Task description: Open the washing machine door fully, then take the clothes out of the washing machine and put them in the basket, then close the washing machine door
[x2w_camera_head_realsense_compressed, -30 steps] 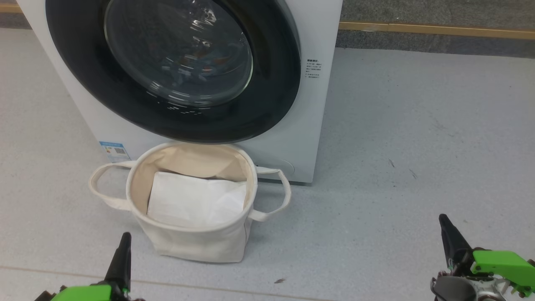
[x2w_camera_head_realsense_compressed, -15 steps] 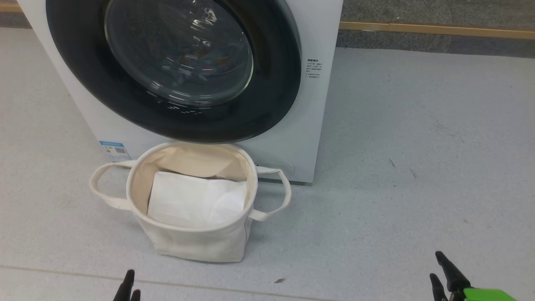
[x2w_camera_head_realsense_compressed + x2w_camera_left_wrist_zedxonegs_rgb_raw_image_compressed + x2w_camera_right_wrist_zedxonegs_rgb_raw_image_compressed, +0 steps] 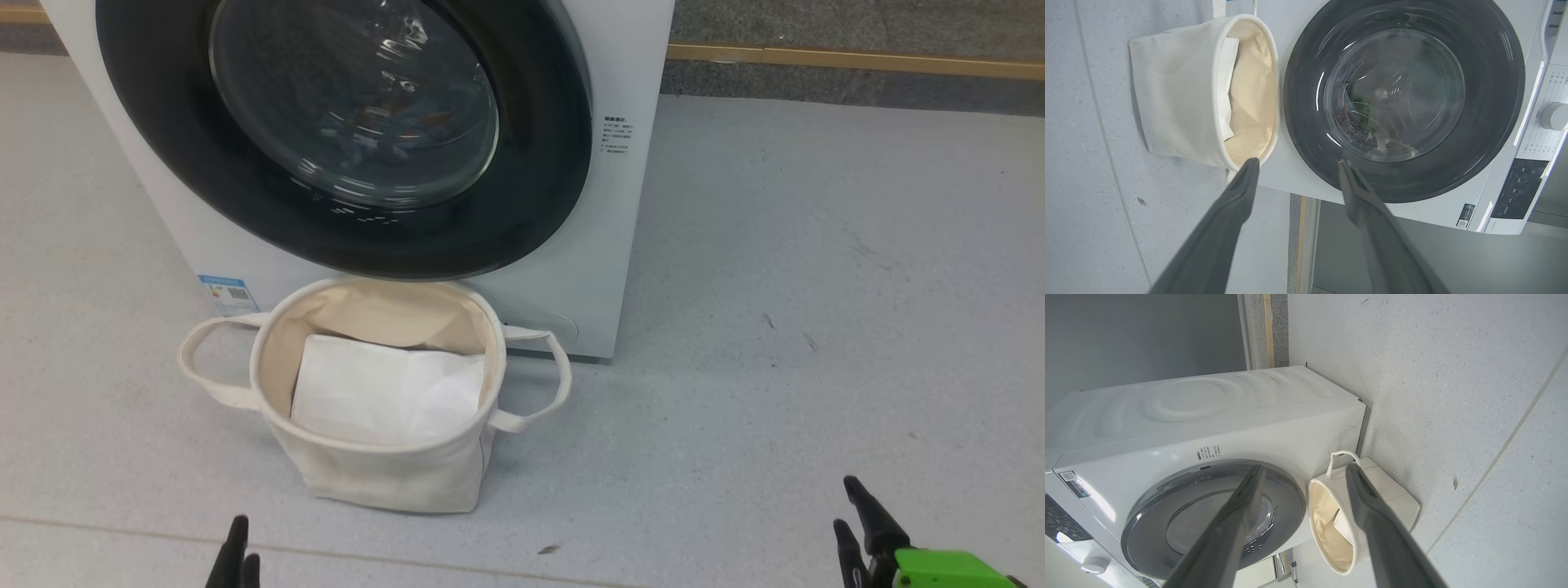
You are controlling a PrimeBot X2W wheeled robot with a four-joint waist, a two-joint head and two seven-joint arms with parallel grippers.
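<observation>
We see one washing machine (image 3: pixel 633 245), white and boxy, standing on the pale floor (image 3: pixel 816 286). Its one washing machine door (image 3: pixel 539 196) lies closed flat against the front, a black rim around a clear glass bowl. Behind the glass the clothes (image 3: pixel 384 122) show only as dim shapes with a few orange flecks. We cannot count the pieces.

One basket (image 3: pixel 384 478) stands upright on the floor just in front of the machine, below the door's lower rim. It has two loop handles, one at each side. One flat white sheet (image 3: pixel 384 392) lies inside it, and no clothes are in it.

On the machine front we count one blue sticker (image 3: pixel 227 294) at the lower left, one small block of print (image 3: pixel 616 135) beside the door, and one round flap (image 3: pixel 562 328) low on the right.

There are two pincers, each with two dark fingers. The left pincer (image 3: pixel 243 545) hangs low, well apart from the basket. In its wrist view its fingers stand spread, released and grasping nothing. The right pincer (image 3: pixel 844 502) hangs low over bare floor, also released, its two fingers apart and empty.
</observation>
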